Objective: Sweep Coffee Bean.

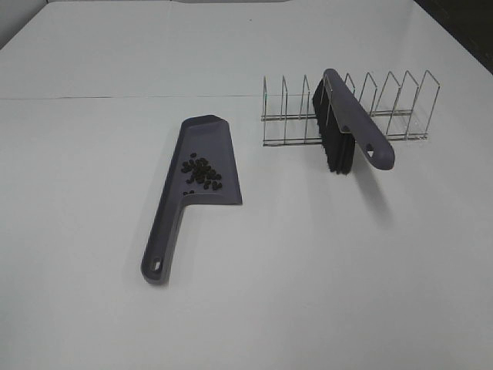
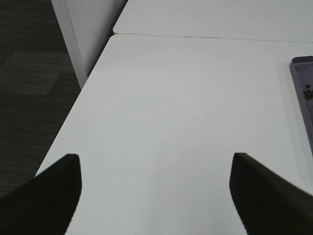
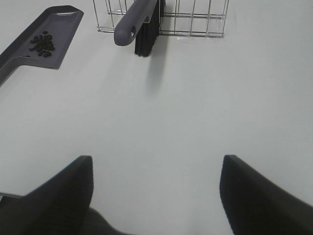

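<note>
The grey-purple dustpan [image 1: 202, 168] lies flat on the white table, handle toward the front. The coffee beans [image 1: 202, 173], a small dark cluster, lie inside its pan; they also show in the right wrist view [image 3: 43, 44]. The brush [image 1: 348, 127], grey-purple with black bristles, rests in the wire rack [image 1: 350, 108]. My left gripper [image 2: 155, 188] is open and empty over bare table near the table's left edge; the dustpan's corner [image 2: 303, 83] shows in its view. My right gripper [image 3: 156, 193] is open and empty, well in front of the brush [image 3: 142, 24] and dustpan [image 3: 49, 36].
A seam between two tabletops [image 1: 115, 97] runs behind the dustpan. The table's left edge [image 2: 73, 105] drops to dark carpet. Neither arm shows in the exterior high view.
</note>
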You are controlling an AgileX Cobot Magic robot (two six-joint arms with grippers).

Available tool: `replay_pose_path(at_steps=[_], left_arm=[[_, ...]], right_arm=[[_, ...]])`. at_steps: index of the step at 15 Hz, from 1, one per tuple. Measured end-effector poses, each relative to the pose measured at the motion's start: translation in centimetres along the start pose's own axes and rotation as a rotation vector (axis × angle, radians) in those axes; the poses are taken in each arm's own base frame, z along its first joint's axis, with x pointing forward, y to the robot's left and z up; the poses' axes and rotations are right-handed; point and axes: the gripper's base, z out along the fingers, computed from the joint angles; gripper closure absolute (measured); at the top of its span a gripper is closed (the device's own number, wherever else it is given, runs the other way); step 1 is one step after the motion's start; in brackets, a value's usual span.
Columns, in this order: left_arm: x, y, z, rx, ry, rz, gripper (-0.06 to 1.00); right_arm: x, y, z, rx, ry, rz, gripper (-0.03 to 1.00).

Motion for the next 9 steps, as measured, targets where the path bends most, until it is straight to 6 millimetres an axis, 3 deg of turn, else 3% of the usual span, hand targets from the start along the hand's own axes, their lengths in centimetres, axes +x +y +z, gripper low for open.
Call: replay_pose_path(at_steps=[9], left_arm=[[0.00, 0.00, 0.00, 0.000, 0.000, 0.000, 0.18]], right_arm=[[0.00, 0.00, 0.00, 0.000, 0.000, 0.000, 0.36]])
